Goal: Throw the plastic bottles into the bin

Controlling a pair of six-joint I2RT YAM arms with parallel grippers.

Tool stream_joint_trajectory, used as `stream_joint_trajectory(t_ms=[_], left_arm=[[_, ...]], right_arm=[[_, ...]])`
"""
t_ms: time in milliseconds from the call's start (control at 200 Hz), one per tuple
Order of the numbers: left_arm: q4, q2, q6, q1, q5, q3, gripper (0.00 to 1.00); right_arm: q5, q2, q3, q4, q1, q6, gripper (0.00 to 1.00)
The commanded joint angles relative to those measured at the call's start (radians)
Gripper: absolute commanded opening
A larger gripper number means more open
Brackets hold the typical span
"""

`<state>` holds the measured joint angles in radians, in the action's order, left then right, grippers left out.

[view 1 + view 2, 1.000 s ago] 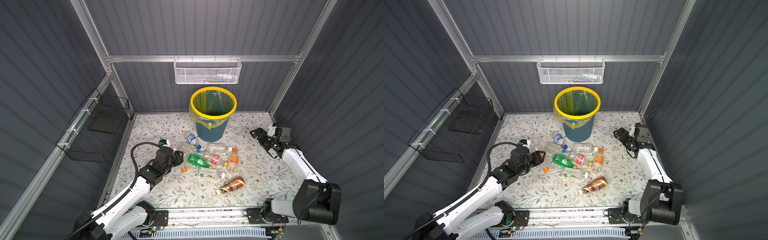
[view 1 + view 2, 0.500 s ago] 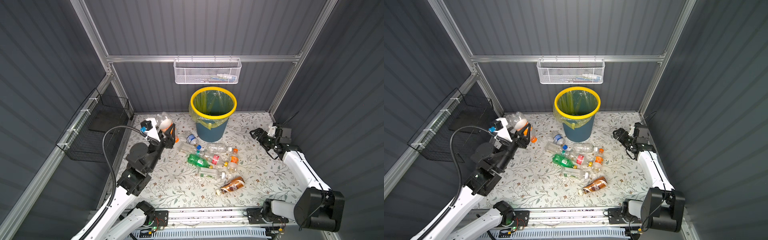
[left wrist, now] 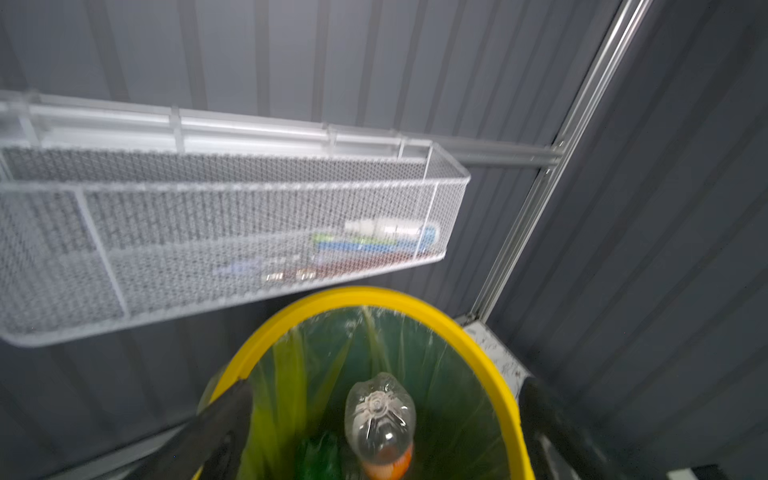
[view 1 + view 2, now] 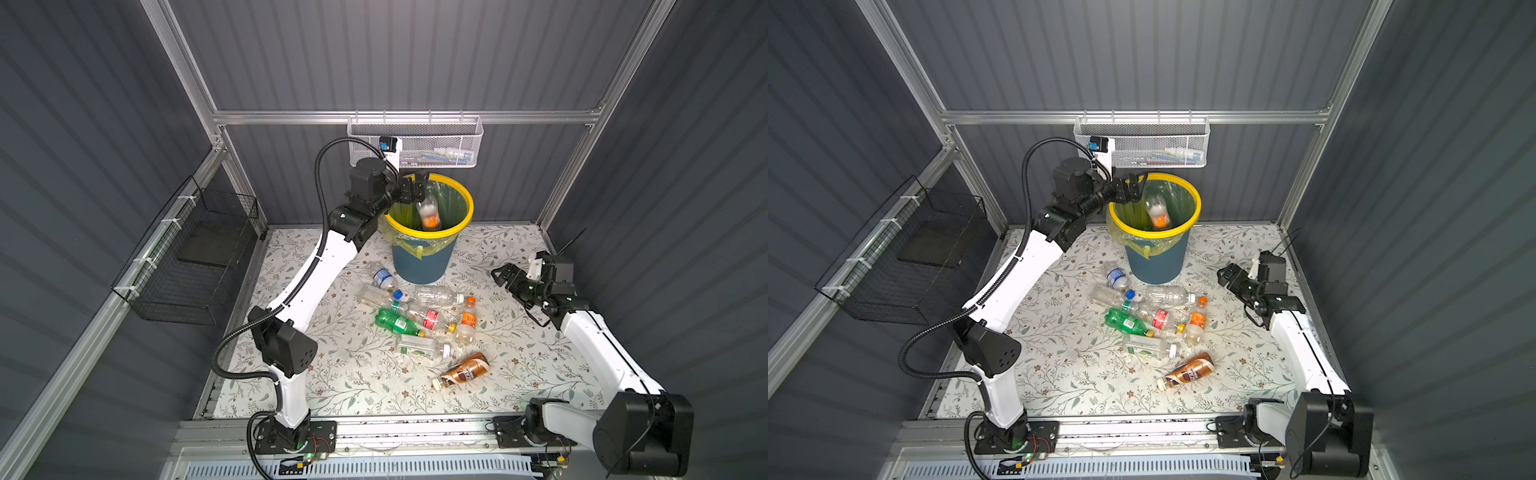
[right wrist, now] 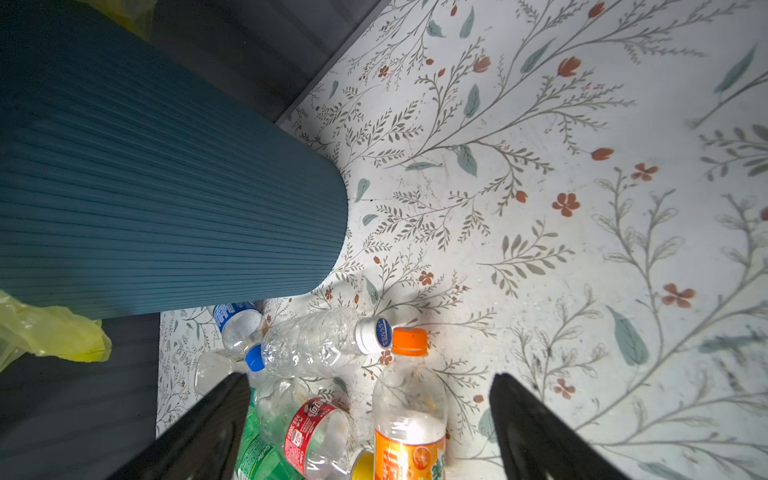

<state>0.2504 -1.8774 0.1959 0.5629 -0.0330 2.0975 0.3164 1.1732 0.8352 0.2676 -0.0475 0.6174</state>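
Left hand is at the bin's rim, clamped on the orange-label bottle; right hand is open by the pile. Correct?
Not clamped: the left wrist view shows the left hand open at the rim of the bin, the orange-label bottle loose inside it. The right hand is open by the pile.

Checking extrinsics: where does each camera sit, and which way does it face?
Top views: high over the arm bases, tilted down at the floral-print table; both arms, left hand, right hand.
Left wrist: above the yellow-rimmed blue-grey plastic bin, looking in; open fingers frame a clear orange-labelled bottle.
Right wrist: low, facing bin wall and lying bottles; own fingers.
All share bin.
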Motion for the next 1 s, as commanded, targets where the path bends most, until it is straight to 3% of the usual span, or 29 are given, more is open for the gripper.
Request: stream_joint_trajectory(t_ms=[0, 235, 490, 705, 996], left_arm=[[-0.041, 0.148, 0.051, -0.025, 0.002, -0.124, 1.0], [-0.064, 0.308, 0.06, -0.089, -0.018, -0.375, 1.0], [-0.119, 0.432, 0.078, -0.157, -0.023, -0.642, 1.0], [-0.197, 0.446, 0.119, -0.176, -0.001, -0.818, 1.0], [-0.277, 0.421, 0.164, -0.186, 0.056, -0.922, 1.0]], right_arm=[[-0.011, -0.007, -0.023, 0.035, 0.009, 0.0, 0.92], [-0.122, -0.031, 0.039, 0.271, 0.092, 0.016, 0.92], [-0.27, -0.191, 0.019, 0.509, 0.243, 0.309, 0.92], [-0.358, -0.307, 0.003, 0.688, 0.359, 0.493, 0.92], [-0.377, -0.285, 0.025, 0.898, 0.572, 0.604, 0.94]])
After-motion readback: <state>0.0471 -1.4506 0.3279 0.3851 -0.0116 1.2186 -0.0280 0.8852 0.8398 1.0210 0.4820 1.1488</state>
